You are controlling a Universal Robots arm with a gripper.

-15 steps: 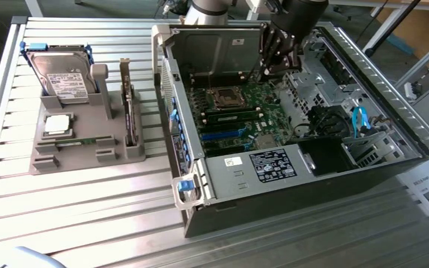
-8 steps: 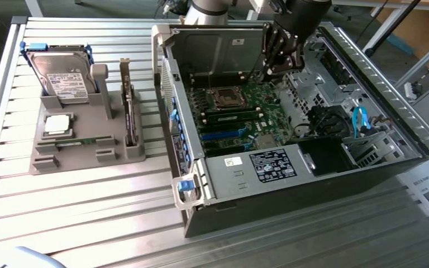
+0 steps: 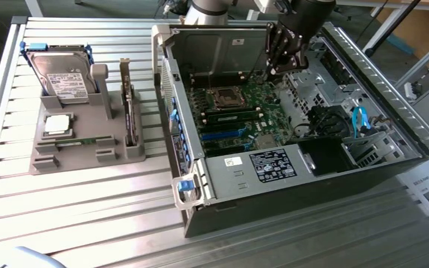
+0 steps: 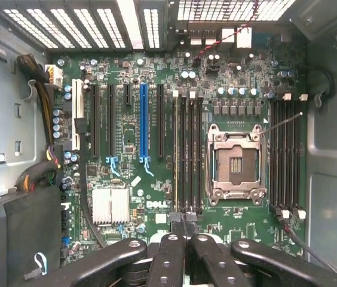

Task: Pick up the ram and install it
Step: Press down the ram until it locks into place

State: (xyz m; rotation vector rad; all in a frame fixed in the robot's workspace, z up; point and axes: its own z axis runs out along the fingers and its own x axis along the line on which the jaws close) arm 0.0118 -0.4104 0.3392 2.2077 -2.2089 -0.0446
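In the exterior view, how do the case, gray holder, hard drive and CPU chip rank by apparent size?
Largest to smallest:
1. case
2. gray holder
3. hard drive
4. CPU chip
The gaps are plain; nearness to the camera does not change the order.

Open black computer case [image 3: 274,207] lies on the slatted metal bench [image 3: 87,212], with the green motherboard [image 4: 156,197] inside and the black gripper [image 3: 280,70] above it. At the exterior view's left, a grey plastic holder [image 3: 47,151] carries an upright silver hard drive [image 3: 64,78], a square silver CPU chip [image 3: 56,124] and an upright green expansion card [image 3: 130,111].
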